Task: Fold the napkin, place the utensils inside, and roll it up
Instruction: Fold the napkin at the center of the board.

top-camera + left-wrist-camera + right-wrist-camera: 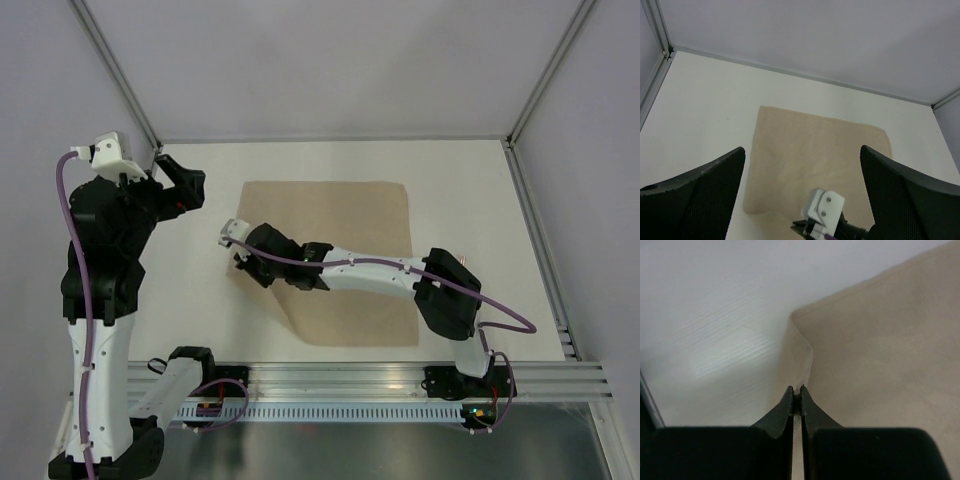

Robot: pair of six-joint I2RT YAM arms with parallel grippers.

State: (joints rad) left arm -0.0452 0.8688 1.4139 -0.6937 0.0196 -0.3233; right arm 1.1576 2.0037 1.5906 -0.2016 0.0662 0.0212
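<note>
The beige napkin [350,215] lies spread on the white table, and I also see it in the left wrist view [820,145]. My right gripper [243,264] reaches across it to its left edge. In the right wrist view that gripper [797,390] is shut on a thin pinch of the napkin [880,340], and the cloth rises in a small ridge just ahead of the tips. My left gripper [180,180] hangs high at the table's far left, off the cloth. Its jaws [802,192] stand wide open with nothing between them. The utensils are mostly hidden behind my right arm, with their tips showing past its elbow.
Grey walls with metal frame posts [120,70] close in the table at the back and both sides. An aluminium rail [400,385] runs along the near edge. The right arm's wrist housing [825,210] shows low in the left wrist view.
</note>
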